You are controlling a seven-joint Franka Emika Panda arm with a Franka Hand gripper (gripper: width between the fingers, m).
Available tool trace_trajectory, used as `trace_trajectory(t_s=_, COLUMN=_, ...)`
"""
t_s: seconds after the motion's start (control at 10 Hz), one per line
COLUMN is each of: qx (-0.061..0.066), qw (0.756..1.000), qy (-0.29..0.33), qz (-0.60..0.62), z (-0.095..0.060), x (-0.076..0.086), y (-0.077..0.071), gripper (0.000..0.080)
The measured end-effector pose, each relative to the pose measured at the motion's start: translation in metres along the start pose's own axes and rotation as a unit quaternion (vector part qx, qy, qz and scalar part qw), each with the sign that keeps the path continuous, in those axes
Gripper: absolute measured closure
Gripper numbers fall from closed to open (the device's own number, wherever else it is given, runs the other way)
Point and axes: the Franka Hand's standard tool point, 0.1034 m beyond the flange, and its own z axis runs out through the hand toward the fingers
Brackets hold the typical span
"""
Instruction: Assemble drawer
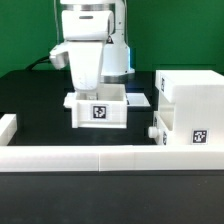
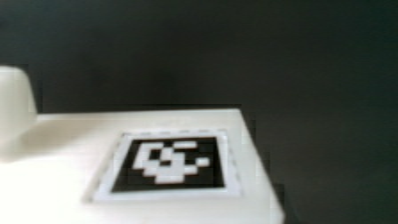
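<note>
In the exterior view a small white drawer tray (image 1: 97, 110) with a black-and-white tag on its front is held up above the black table at the middle. My gripper (image 1: 92, 88) reaches down onto its far wall; the fingertips are hidden behind the tray. The large white casing (image 1: 190, 108) stands at the exterior view's right, with a tag low on its front and a round knob (image 1: 153, 131) at its lower left side. The wrist view shows a white tagged surface (image 2: 169, 160) very close, with no fingers visible.
A low white wall (image 1: 100, 160) runs along the table's front, with a short white block (image 1: 8, 128) at the exterior view's left. A flat white part (image 1: 139, 100) lies between tray and casing. A blurred white shape (image 2: 15, 105) is at the wrist view's edge.
</note>
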Motion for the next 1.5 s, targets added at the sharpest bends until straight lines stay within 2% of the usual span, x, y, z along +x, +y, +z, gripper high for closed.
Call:
trace_trajectory(t_s=0.1, qx=-0.003, qw=1.0, qy=-0.008, qz=-0.019, z=0.0, x=0.005, y=0.001, gripper=0.0758)
trace_trajectory(t_s=0.5, qx=0.0, qw=1.0, qy=-0.007, qz=-0.028, z=0.001, x=0.004, y=0.001, gripper=0.0758)
trace_trajectory(t_s=0.7, qx=-0.004, qw=1.0, qy=-0.005, qz=-0.027, z=-0.002, x=0.016, y=0.012, gripper=0.0758)
trace_trajectory(t_s=0.9, qx=-0.003, qw=1.0, qy=-0.003, qz=-0.021, z=-0.002, x=0.029, y=0.018, gripper=0.0758)
trace_trajectory(t_s=1.1, qx=-0.002, qw=1.0, qy=0.0, qz=0.016, z=-0.002, x=0.036, y=0.017, gripper=0.0758)
trace_trajectory(t_s=1.2, qx=-0.003, qw=1.0, qy=0.0, qz=0.012, z=-0.001, x=0.035, y=0.017, gripper=0.0757)
trace_trajectory(t_s=1.3, qx=-0.016, qw=1.0, qy=0.002, qz=0.012, z=-0.001, x=0.036, y=0.019, gripper=0.0757)
trace_trajectory(t_s=1.5, qx=-0.016, qw=1.0, qy=0.002, qz=0.007, z=-0.001, x=0.039, y=0.02, gripper=0.0757)
